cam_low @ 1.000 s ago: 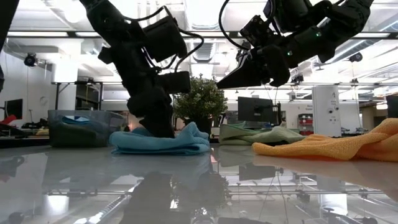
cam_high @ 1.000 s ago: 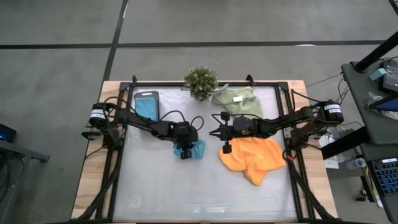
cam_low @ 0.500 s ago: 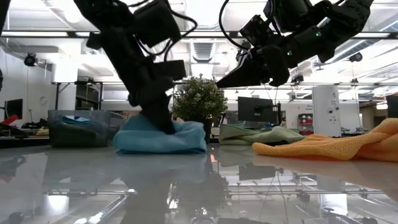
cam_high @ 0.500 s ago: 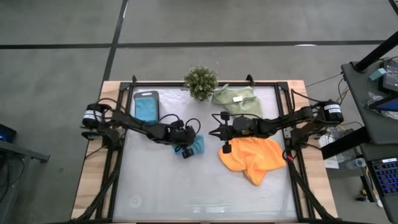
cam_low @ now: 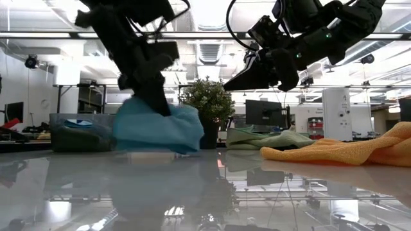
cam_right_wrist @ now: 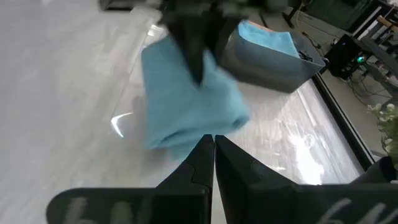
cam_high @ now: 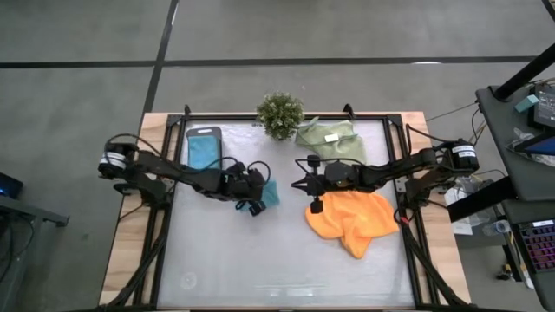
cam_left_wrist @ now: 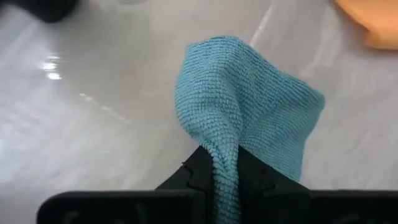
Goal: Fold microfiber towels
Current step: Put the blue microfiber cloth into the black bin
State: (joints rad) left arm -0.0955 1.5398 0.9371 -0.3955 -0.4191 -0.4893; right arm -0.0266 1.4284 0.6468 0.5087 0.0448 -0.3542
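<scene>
Left gripper (cam_high: pixel 257 198) near table centre, left of the midline, fingers (cam_left_wrist: pixel 193 177) pinched tight on a fold of a teal-blue microfiber towel (cam_high: pixel 268 192). Towel lifted clear of the glossy white tabletop (cam_high: pixel 260 260) in the low view, hanging bunched below the gripper (cam_low: pixel 153 96), its reflection on the surface beneath. From the left wrist, the cloth (cam_left_wrist: pixel 249 106) rising between the two dark fingers and draping forward over the table. Right gripper (cam_high: pixel 299 185) just across the midline, held above the table, fingers pressed together on nothing; tips pointing toward the left arm. In the low view, the same gripper (cam_low: pixel 230 85) high in the air, well above the cloths. From the right wrist, closed fingertips (cam_right_wrist: pixel 208 144) aimed at the hanging teal towel (cam_right_wrist: pixel 186 99). Orange towel (cam_high: pixel 351 221) crumpled flat on the table just beneath and in front of the right arm. Pale sage-green towels (cam_high: pixel 334 143) with a small white tag (cam_high: pixel 330 137) heaped at the far edge, right of the small bushy plant (cam_high: pixel 280 114). Dark grey tray (cam_high: pixel 205 147) at the far left, a second teal-blue towel (cam_high: pixel 205 152) lying inside it. Tray and its blue contents also visible from the right wrist (cam_right_wrist: pixel 273 59), beyond the lifted cloth.
</scene>
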